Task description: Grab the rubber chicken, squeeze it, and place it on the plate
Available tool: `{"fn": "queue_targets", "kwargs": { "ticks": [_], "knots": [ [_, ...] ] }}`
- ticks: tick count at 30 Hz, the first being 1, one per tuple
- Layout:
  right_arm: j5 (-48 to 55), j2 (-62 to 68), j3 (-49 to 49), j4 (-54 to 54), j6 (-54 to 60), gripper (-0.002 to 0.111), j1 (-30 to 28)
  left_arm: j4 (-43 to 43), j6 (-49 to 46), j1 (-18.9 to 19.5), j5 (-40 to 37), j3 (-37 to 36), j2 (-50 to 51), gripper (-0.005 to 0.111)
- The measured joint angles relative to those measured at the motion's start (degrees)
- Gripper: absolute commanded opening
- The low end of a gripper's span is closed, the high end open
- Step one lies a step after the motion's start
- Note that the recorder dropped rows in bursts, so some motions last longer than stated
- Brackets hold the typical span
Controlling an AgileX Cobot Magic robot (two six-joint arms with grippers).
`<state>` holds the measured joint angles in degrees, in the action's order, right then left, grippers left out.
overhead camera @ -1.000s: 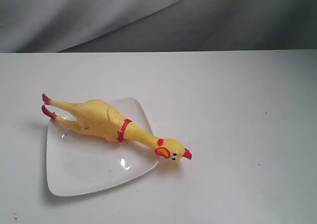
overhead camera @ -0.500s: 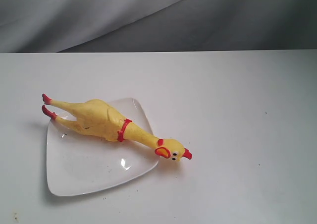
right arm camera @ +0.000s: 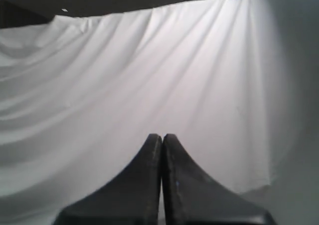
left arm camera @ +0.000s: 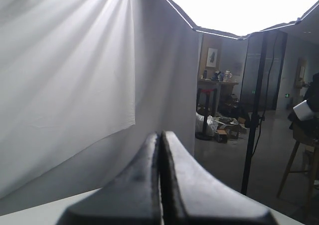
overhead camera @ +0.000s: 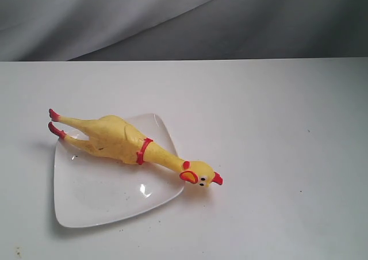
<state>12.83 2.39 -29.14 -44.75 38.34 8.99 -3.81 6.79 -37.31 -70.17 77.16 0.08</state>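
Observation:
The yellow rubber chicken [overhead camera: 123, 139] lies slantwise across the far part of the white plate [overhead camera: 103, 194] in the exterior view. Its red feet overhang the plate's left rim and its head rests on the table past the right rim. Neither arm shows in the exterior view. My left gripper [left arm camera: 160, 135] is shut with nothing in it and faces a white curtain and a room beyond. My right gripper [right arm camera: 162, 136] is likewise shut and empty, facing the curtain. Neither wrist view shows the chicken or the plate.
The white table [overhead camera: 276, 133] stretches to the right of the plate. A grey cloth backdrop [overhead camera: 172, 18] hangs behind its far edge. Small dark specks dot the plate and the table near its front.

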Motion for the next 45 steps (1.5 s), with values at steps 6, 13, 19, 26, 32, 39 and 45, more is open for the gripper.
{"fn": "queue_targets", "kwargs": {
  "ticks": [6, 13, 19, 26, 32, 39, 45],
  "knots": [
    [11.2, 0.0, 0.0, 17.7, -19.5, 0.000, -10.2, 0.0, 0.0, 0.0, 0.0, 0.0, 0.0, 0.000],
    [15.7, -0.2, 0.0, 27.4, -25.3, 0.000, -15.3, 0.0, 0.0, 0.0, 0.0, 0.0, 0.0, 0.000],
    [15.7, -2.2, 3.3, 33.7, -28.8, 0.000, -16.1, 0.0, 0.0, 0.0, 0.0, 0.0, 0.0, 0.000],
    [14.5, -2.2, 12.0, 38.0, -32.5, 0.000, -16.1, 0.0, 0.0, 0.0, 0.0, 0.0, 0.0, 0.000],
    [8.2, -2.2, 18.3, 38.0, -32.6, 0.000, -16.1, 0.0, 0.0, 0.0, 0.0, 0.0, 0.0, 0.000],
    [4.1, -2.2, 23.9, 38.4, -33.8, 0.000, -16.1, 0.0, 0.0, 0.0, 0.0, 0.0, 0.0, 0.000],
    [3.7, -2.2, 25.5, 40.9, -35.7, 0.000, -16.1, 0.0, 0.0, 0.0, 0.0, 0.0, 0.0, 0.000]
  ]
}}
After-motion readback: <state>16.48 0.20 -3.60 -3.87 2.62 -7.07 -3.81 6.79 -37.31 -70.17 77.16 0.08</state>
